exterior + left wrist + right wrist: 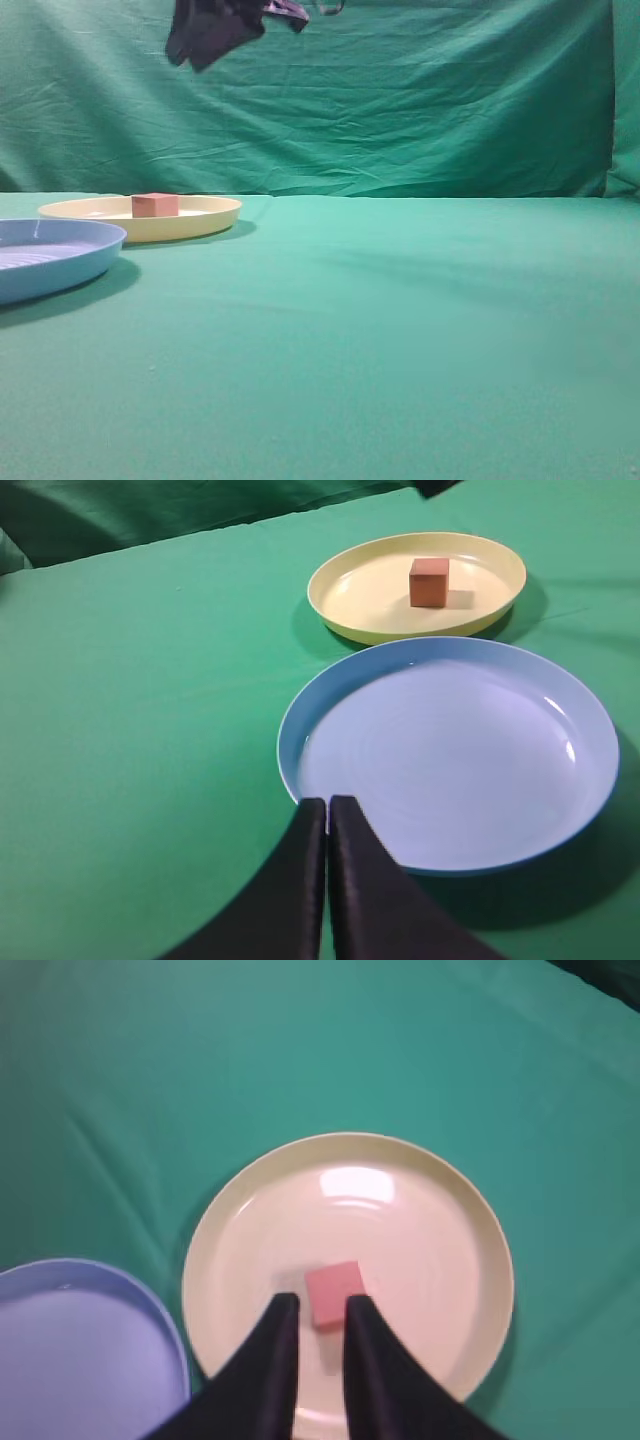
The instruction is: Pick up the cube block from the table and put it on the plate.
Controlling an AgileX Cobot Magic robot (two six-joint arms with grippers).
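Note:
The reddish-brown cube block (155, 205) sits inside the pale yellow plate (205, 215) on the green table (400, 330), at the left. My right gripper (321, 1302) is nearly shut and hangs well above the plate; the cube block (333, 1295) shows far below, between its fingers, on the plate (420, 1220). In the exterior view the right gripper (215, 35) is a dark shape at the top edge. My left gripper (327, 802) is shut and empty over the near rim of the blue plate. The left wrist view shows the cube block (429, 582) on the plate (360, 590) beyond.
A light blue ridged plate (60, 255) lies next to the yellow one, nearer the camera at the left edge; it also shows in the left wrist view (450, 750) and the right wrist view (80, 1340). A green backdrop hangs behind the table.

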